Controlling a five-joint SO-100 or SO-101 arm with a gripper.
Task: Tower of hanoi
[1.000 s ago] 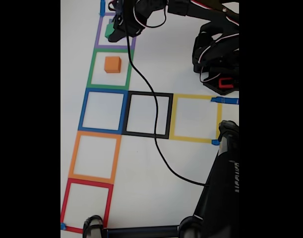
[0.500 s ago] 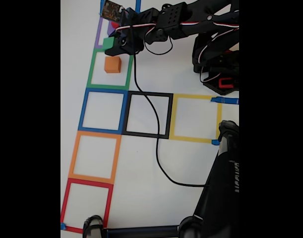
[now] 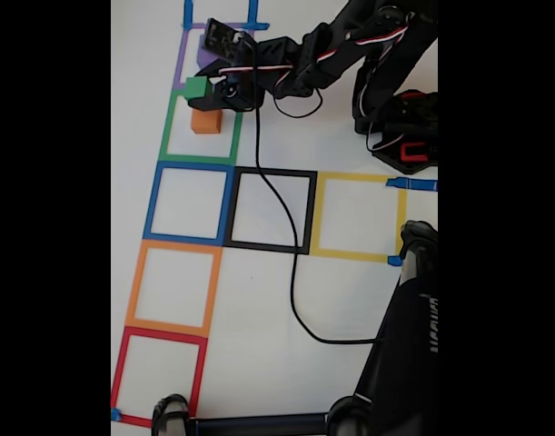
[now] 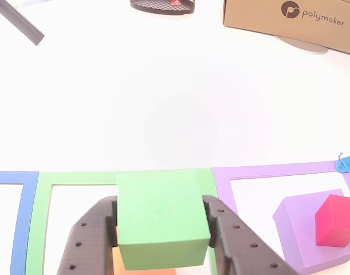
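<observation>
My hand (image 4: pixel 160 240) clasps the green cube (image 4: pixel 161 219) between both fingers, just above the orange cube (image 3: pixel 205 121) in the green square (image 3: pixel 171 127). Beyond my hand, a cardboard box (image 4: pixel 289 20) reads "polymaker".

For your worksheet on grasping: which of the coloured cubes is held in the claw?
The green cube, clamped between the claw fingers above the orange cube; the others lie free.

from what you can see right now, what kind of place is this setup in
Probably a hobbyist or lab workbench: a white table marked with coloured tape squares, a small robot arm whose gripper holds a green cube, and a Polymaker box, which suggests 3D printing nearby.
</observation>
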